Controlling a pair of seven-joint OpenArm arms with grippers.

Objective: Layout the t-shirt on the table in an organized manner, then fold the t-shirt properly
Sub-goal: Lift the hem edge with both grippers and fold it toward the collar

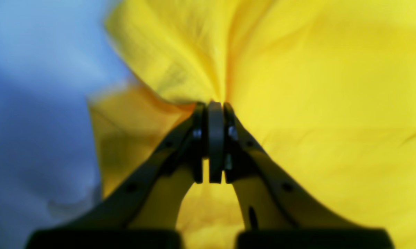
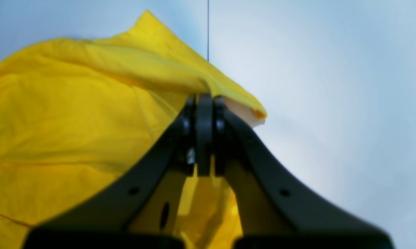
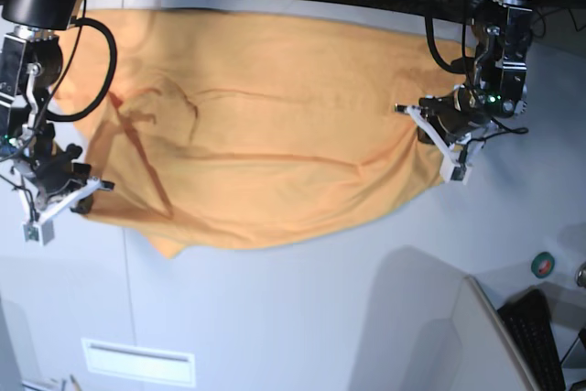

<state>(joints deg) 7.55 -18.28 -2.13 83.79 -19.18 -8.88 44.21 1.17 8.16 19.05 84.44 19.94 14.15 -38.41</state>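
Stretching soft orange cotton between two clamped hands.

Left hand (image 1: 215,105) and right hand (image 2: 204,97), both of dark hard plastic, are pressed together on opposite side edges of the t-shirt (image 3: 265,144). Its matte, lightly creased cloth lies spread wide across the far half of the smooth white-grey desk (image 3: 302,318), one rounded corner drooping nearest the desk's thin seam line (image 3: 125,281).
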